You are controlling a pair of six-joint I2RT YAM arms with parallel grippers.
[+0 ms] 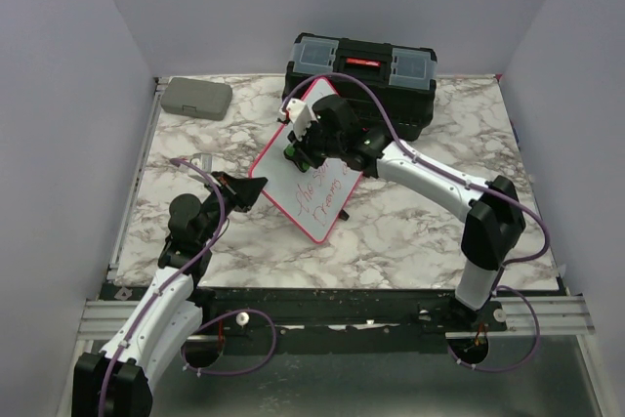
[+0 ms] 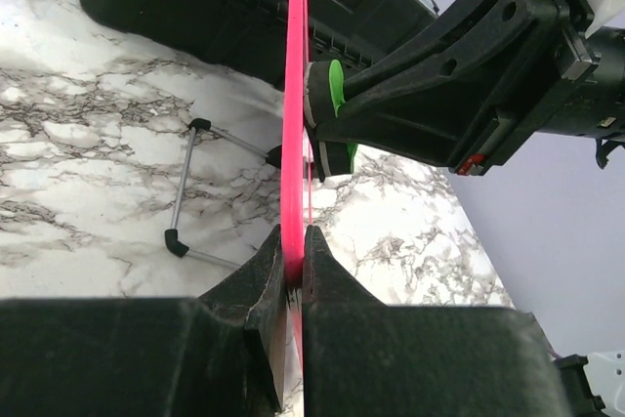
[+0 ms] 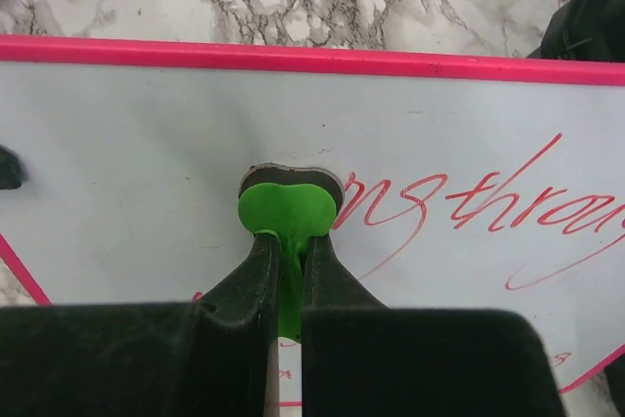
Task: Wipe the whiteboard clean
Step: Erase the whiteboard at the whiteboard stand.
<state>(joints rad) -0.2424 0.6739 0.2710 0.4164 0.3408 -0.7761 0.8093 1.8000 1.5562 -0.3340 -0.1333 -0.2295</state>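
Logged a black toolbox (image 1: 366,70) at the far edge of the marble table (image 1: 410,231), lid down, just behind the work area. Noted a small grey case (image 1: 195,98) in the far left corner, well apart from both arms. Picked out a thin wire stand (image 2: 186,192) with black feet in the left wrist view, lying on the marble on the back side of the board, between board and toolbox.

Found the whiteboard (image 1: 322,192) near the table's centre, tilted up off the marble, upper end toward the toolbox and lower corner toward the near edge. Could not tell whether board and toolbox touched. Read red handwriting (image 3: 488,202) across the right part of the white face; left part blank.

Observed the left gripper (image 1: 246,187) clamped on the pink frame at the board's left edge, jaws narrow, one fingertip on each side of the frame and touching it; confirmed edge-on from the left wrist.

Observed the right gripper (image 1: 298,139) reaching in from the right over the board's upper part, jaws pinched narrow on the stem of a green eraser (image 3: 288,207). Saw the eraser's dark pad pressed flat against the white face, just left of the first red stroke and below the pink top rail.
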